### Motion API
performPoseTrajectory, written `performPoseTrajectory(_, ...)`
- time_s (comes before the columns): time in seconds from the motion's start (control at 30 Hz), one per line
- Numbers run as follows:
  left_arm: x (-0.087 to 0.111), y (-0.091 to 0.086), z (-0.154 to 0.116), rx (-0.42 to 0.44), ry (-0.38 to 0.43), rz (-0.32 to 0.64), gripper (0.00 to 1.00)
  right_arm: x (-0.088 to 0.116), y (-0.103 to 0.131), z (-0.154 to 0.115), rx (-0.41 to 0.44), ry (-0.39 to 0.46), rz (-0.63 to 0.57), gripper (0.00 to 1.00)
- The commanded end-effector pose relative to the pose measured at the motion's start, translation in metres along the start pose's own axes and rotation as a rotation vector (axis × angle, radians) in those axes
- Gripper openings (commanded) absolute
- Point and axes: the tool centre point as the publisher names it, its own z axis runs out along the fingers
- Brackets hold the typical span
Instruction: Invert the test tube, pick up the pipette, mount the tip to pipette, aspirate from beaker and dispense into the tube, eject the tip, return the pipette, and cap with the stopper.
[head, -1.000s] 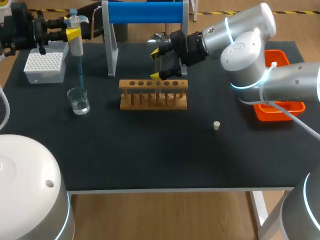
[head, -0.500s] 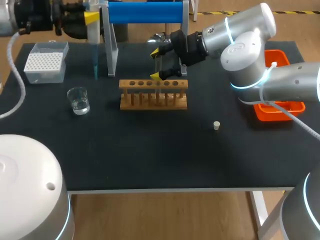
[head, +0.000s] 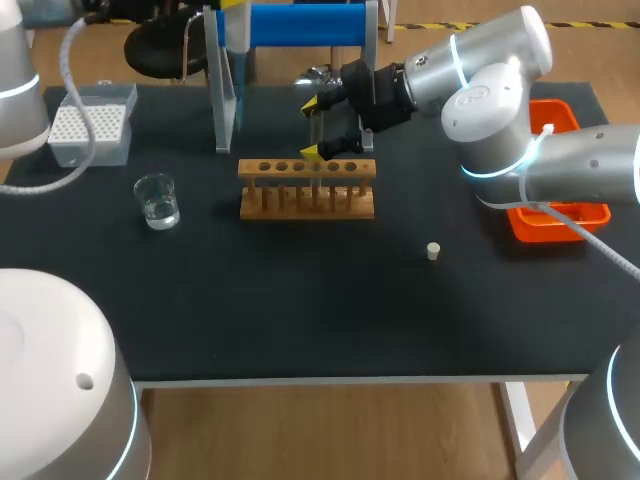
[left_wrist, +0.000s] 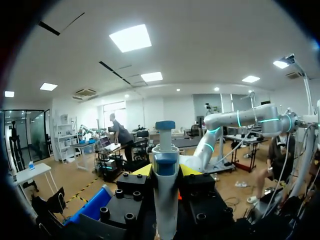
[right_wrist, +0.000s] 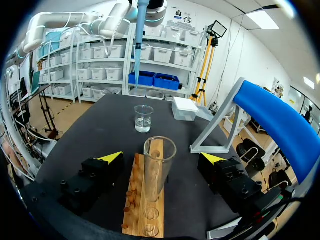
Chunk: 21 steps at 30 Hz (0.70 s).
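Though it barely shows overhead, pipette (left_wrist: 166, 200) clamped in left end effector (left_wrist: 166, 170)

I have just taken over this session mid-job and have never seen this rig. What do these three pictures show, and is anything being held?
These are two robot arms at a black table. The wide picture is taken from above and behind them. Each round one comes from a camera on one arm's wrist.

On the table are a white box of pipette tips, a clear glass beaker of water, a wooden test-tube rack, a small white stopper, an orange tray and a stand with a blue roller.

The left gripper grips a grey-and-blue pipette, held up at the table's far side. The right gripper is open around a clear glass test tube standing in the rack, without touching it.
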Motion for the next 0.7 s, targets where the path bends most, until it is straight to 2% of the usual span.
performPoseTrajectory(0.03,-0.012,-0.006,0.018,0.003,0.034,0.008,0.00,0.000,0.001,-0.001,0.003,0.004,0.000,1.00)
performPoseTrajectory(0.4,-0.019,-0.017,0.055,0.042,0.116,0.025,0.00,0.000,0.001,-0.001,0.003,0.004,0.000,1.00)
performPoseTrajectory(0.7,-0.019,-0.017,0.067,0.055,0.145,0.026,0.00,0.000,0.001,-0.001,0.002,0.003,0.007,1.00)
